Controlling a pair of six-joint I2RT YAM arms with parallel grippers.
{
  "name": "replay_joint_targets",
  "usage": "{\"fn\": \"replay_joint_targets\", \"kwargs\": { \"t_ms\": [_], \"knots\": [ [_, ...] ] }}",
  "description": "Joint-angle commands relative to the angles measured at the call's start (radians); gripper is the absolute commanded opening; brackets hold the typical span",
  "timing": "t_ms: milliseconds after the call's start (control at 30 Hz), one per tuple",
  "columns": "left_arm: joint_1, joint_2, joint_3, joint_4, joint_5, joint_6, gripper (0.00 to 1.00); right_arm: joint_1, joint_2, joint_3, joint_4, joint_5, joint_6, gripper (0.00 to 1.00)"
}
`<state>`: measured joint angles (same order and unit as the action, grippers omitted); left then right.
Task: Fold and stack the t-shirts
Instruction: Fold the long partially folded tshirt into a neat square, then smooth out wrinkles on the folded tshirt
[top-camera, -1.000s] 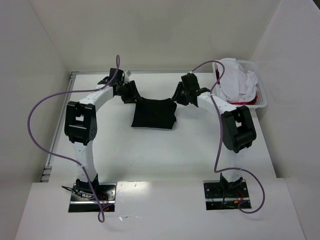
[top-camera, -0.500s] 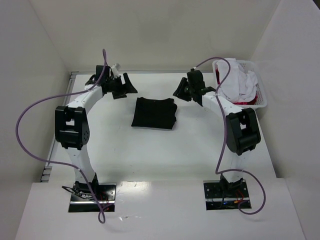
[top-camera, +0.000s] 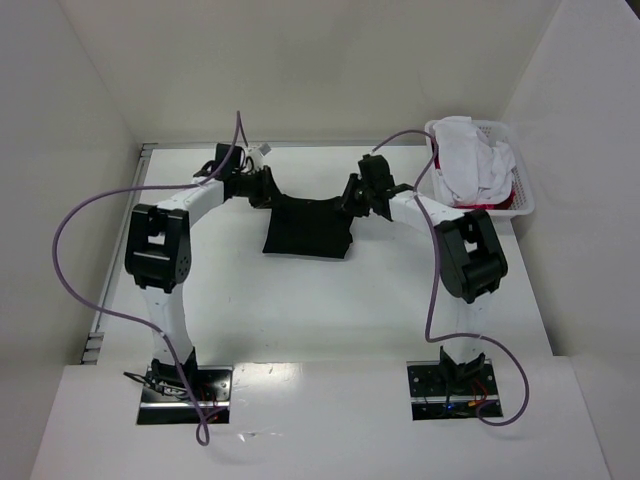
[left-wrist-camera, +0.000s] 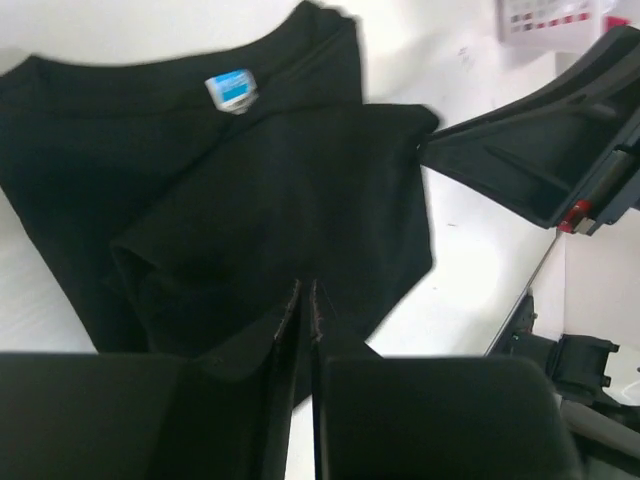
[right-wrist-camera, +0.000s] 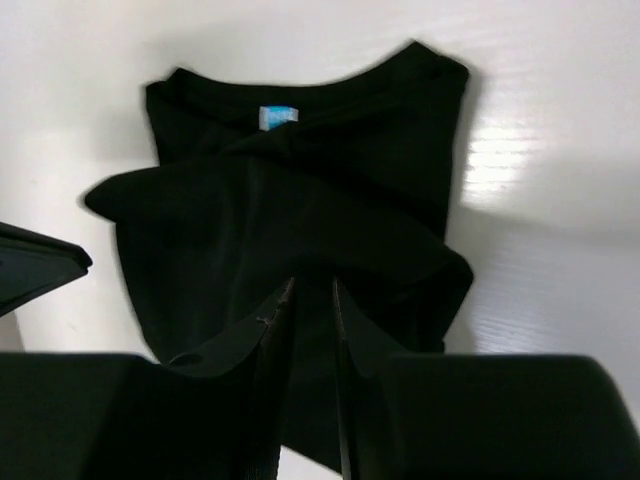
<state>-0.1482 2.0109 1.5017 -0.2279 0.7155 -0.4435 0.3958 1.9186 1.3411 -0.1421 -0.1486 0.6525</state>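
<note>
The black t-shirt (top-camera: 308, 232) lies folded in the middle of the table, collar and blue label (left-wrist-camera: 231, 88) toward the far side. My left gripper (top-camera: 266, 192) is at its far left corner, jaws shut and empty, just clear of the black cloth (left-wrist-camera: 305, 283). My right gripper (top-camera: 350, 203) is at its far right corner, jaws closed above black cloth (right-wrist-camera: 312, 283). The shirt's far edge lies on the table between the two grippers. White t-shirts (top-camera: 470, 165) and a bit of red cloth (top-camera: 487, 204) are heaped in the basket.
The white lattice basket (top-camera: 527, 196) stands at the table's far right corner, next to the right arm. White walls enclose the table on the left, back and right. Purple cables loop above both arms.
Half a second ago both grippers were open and away from the flat shirt. They have moved inward to its far corners and closed, the far edge still lying on the table.
</note>
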Motion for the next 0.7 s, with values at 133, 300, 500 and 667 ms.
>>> {"fn": "replay_joint_targets", "kwargs": {
  "t_ms": [133,300,500,667],
  "knots": [
    [0.01,0.176,0.1,-0.016,0.021,0.012,0.13,0.002,0.126,0.099,-0.006,0.037,-0.01,0.26],
    [0.021,0.21,0.149,-0.028,-0.132,-0.02,0.13,0.002,0.192,0.194,-0.05,0.06,-0.019,0.26],
    [0.056,0.201,0.149,-0.002,-0.241,-0.058,0.13,-0.008,0.224,0.227,-0.05,0.081,-0.019,0.26],
    [0.076,0.171,0.149,-0.002,-0.217,-0.058,0.36,-0.028,0.247,0.236,-0.05,0.081,-0.01,0.26]
  ]
}}
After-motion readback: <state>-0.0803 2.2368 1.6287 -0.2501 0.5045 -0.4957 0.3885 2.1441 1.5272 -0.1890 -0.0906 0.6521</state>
